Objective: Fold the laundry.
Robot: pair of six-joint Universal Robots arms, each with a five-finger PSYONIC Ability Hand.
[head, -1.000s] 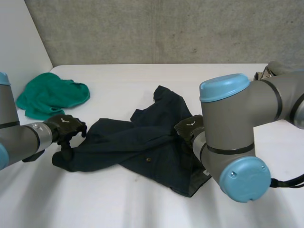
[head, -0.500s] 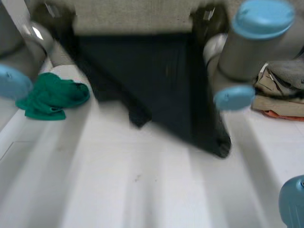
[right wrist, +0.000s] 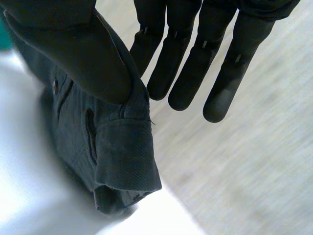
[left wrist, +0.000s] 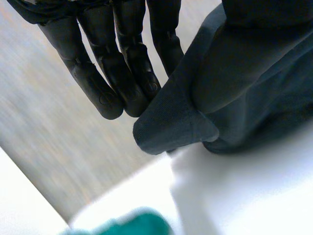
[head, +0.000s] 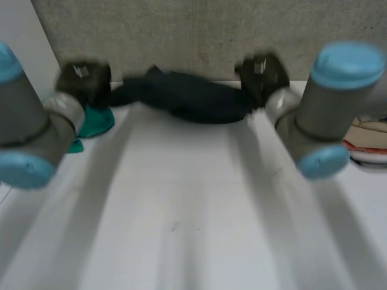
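Both arms have the dark navy woven button-up garment point(head: 193, 103) lifted and strung between them along the far edge of the white surface point(head: 193, 217), by the wall. It's spread loosely and sags in the middle. Can't tell if the belly touches down.

The left robot hand point(head: 84, 78) pinches one end between its thumb and straight fingers. The right robot hand point(head: 261, 72) does the same at a thick hemmed cuff point(right wrist: 124, 156), with a small button point(right wrist: 54, 87) just beside its thumb.

My read is that this thing is light, limp and not slippery, so it droops wherever it isn't held. The doubled hems and cuffs look like the firmest places to grab, and matching corners would probably let it hang flat.

A crumpled green cloth point(head: 95, 124) sits near the far left corner, and a pile of other clothes point(head: 369, 133) at the right edge.
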